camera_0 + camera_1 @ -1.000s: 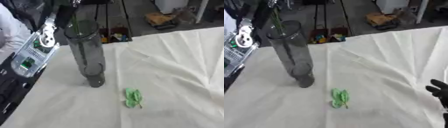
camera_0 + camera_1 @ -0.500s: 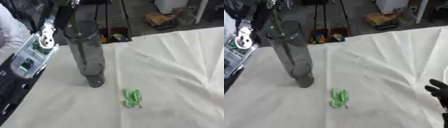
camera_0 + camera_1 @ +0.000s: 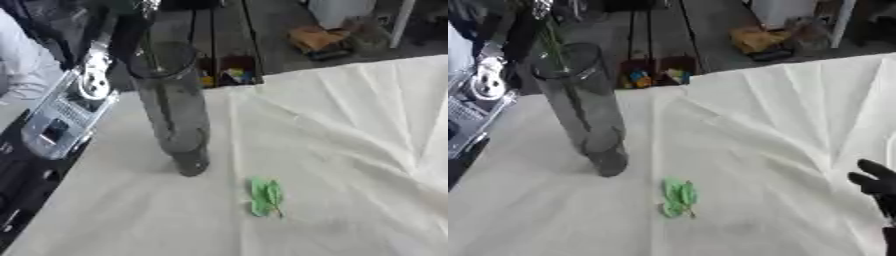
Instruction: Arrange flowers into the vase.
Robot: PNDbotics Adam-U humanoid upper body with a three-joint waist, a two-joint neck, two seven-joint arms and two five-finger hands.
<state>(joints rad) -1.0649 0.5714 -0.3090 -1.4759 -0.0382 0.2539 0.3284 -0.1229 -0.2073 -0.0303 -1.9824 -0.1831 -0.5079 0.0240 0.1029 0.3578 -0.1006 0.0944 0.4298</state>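
Observation:
A tall dark see-through vase [image 3: 178,112] stands upright on the white cloth at the left. A thin green stem [image 3: 556,47] leans inside it and sticks out of its mouth. My left arm [image 3: 77,95] comes up along the left of the vase. Its hand [image 3: 131,5] sits at the top edge, above the vase mouth, mostly cut off. A small green leaf [image 3: 265,197] lies loose on the cloth, right of and nearer than the vase base. My right hand [image 3: 875,184] shows at the lower right edge, open and holding nothing.
The creased white cloth [image 3: 350,135] covers the table. Black equipment [image 3: 17,190] lines the table's left edge. Beyond the far edge, on the floor, lie small coloured items [image 3: 226,75] and a yellow-brown object [image 3: 319,37]. A white sleeve [image 3: 17,60] shows at the upper left.

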